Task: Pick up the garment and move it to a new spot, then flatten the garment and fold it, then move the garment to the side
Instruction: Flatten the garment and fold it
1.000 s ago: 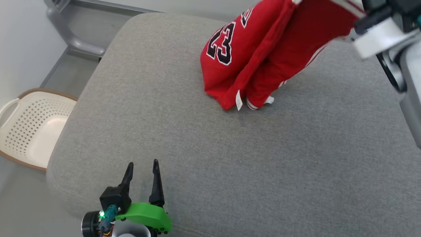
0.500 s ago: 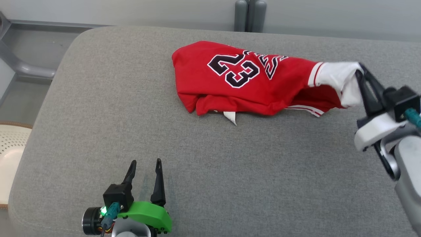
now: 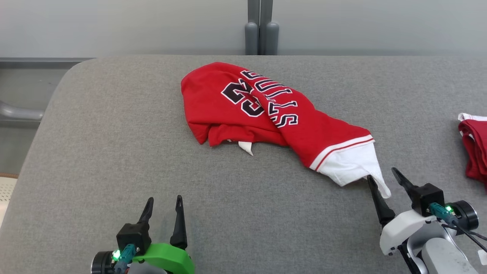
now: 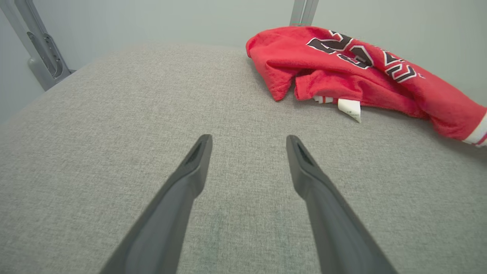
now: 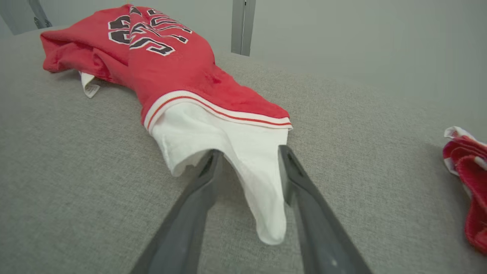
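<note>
Bare lab-like test room: grey padded platform (image 3: 114,160), plain wall (image 3: 114,26), metal post (image 3: 260,36).

Left gripper (image 3: 164,198): 2 long dark tapered fingers (image 4: 182,190), matt, each with a shallow recess near the tip. Base is a black block (image 3: 133,233) on a bright green shell (image 3: 167,257); teal plug (image 3: 125,252) with a lit green lamp beside it.

Right gripper (image 3: 381,173): same 2 dark fingers, black housing (image 3: 428,196), but on a white shell (image 3: 399,228). Teal connector (image 3: 439,211), black round cap (image 3: 466,215), thin black cable (image 3: 470,235), pale grey forearm (image 3: 441,260).
</note>
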You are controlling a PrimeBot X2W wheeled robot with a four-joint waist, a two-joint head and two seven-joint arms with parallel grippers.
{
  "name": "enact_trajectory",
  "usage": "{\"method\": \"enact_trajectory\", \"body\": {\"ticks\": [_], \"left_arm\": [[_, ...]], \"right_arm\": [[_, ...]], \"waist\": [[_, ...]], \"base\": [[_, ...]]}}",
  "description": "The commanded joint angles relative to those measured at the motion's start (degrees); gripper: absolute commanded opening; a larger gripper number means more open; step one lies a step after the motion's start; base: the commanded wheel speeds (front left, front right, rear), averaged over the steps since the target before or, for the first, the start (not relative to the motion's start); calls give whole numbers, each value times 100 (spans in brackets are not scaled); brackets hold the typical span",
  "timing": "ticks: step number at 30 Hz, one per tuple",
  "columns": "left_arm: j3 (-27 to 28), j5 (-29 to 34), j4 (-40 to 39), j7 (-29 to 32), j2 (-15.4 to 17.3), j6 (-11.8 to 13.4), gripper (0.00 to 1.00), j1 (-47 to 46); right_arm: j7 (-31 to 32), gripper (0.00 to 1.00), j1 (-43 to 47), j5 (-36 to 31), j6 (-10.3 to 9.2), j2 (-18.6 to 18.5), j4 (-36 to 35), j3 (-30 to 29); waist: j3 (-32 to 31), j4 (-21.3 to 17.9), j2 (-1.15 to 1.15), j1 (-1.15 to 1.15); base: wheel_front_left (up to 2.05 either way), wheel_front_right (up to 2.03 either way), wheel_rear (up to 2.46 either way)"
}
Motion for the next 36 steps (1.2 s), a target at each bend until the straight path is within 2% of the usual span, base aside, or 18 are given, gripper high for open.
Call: {"method": "enact_trajectory", "body": {"ticks": [1, 6, 15, 19, 26, 31, 36], "left_arm": [[16, 23, -24, 1, 21, -7, 100, -34], [13, -17, 1, 1, 22, -28, 100, -245], [-9, -130, 244, 1, 22, -53, 100, -939], [22, -142, 528, 1, 23, -119, 100, -1279], [297, -656, 854, 1, 24, -329, 100, -1722], [470, -632, 989, 1, 25, -516, 100, -1884], [601, -570, 979, 1, 24, -560, 100, -1917]], "right_arm": [[-13, 100, 125, 26, -8, 75, -42, -124], [-13, 100, 202, -74, -9, 280, -277, -409], [-13, 100, -79, -159, -9, 436, -612, -577], [-13, 100, -244, -137, -9, 475, -724, -544], [-13, 100, -454, -102, -9, 544, -923, -527], [-13, 100, -531, -83, -9, 563, -965, -559], [-13, 100, -546, -83, -9, 561, -955, -594]], "waist": [[10, -136, 0, 0], [174, -370, 0, 0], [748, -801, 0, 0], [977, -994, 0, 0], [1313, -1292, 0, 0], [1455, -1409, 0, 0], [1518, -1438, 0, 0]], "base": [[0, 0, 0], [0, 0, 0], [0, 0, 0], [0, 0, 0], [0, 0, 0], [0, 0, 0], [0, 0, 0]]}}
